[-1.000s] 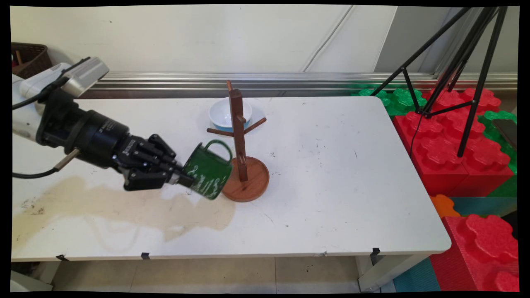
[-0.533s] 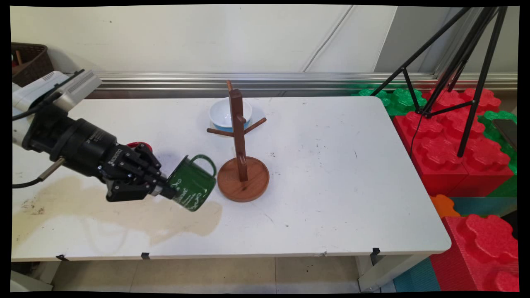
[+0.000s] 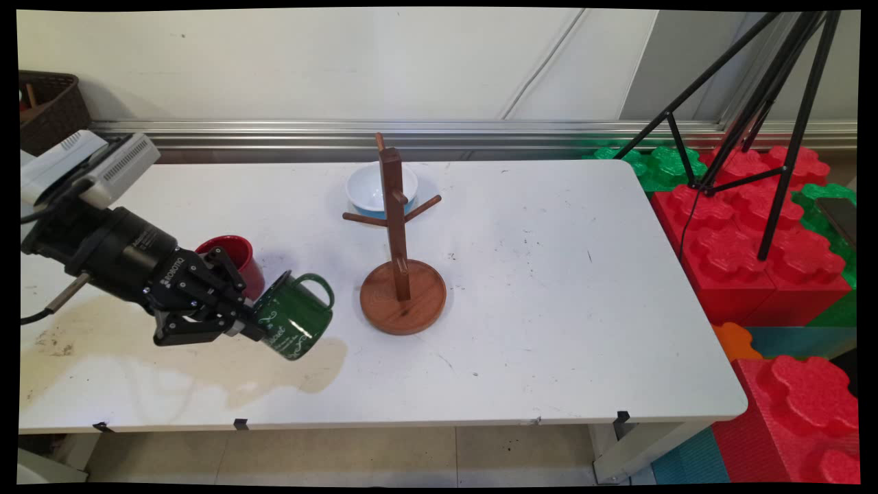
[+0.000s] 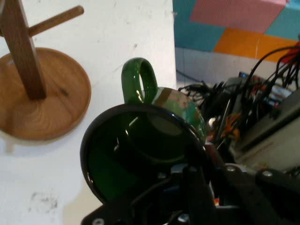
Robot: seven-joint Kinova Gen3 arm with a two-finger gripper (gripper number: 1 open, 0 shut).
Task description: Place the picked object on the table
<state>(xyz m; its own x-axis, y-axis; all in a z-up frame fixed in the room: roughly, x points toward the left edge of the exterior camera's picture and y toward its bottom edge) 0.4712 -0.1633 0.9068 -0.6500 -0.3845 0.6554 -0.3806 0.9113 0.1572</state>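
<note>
My gripper [image 3: 252, 326] is shut on the rim of a green mug [image 3: 295, 325] with white lettering, and holds it tilted above the table, handle up and toward the right. In the hand view the green mug [image 4: 140, 154] fills the middle, mouth toward the camera, with the gripper [image 4: 194, 180] clamped on its rim. A wooden mug tree [image 3: 399, 240] with bare pegs on a round base stands to the mug's right, apart from it; the mug tree [image 4: 28, 79] sits at the hand view's upper left. A red mug [image 3: 236, 261] stands on the table just behind the gripper.
A white bowl with a blue underside [image 3: 376, 189] sits behind the mug tree. A brownish stain [image 3: 171, 350] spreads over the table's near left. Red and green foam blocks [image 3: 754, 233] and a black tripod [image 3: 768, 103] stand off the right edge. A wicker basket [image 3: 48, 103] is at far left.
The gripper has drawn back to the left and slightly down with the green mug, away from the mug tree. The red mug behind it has come into sight.
</note>
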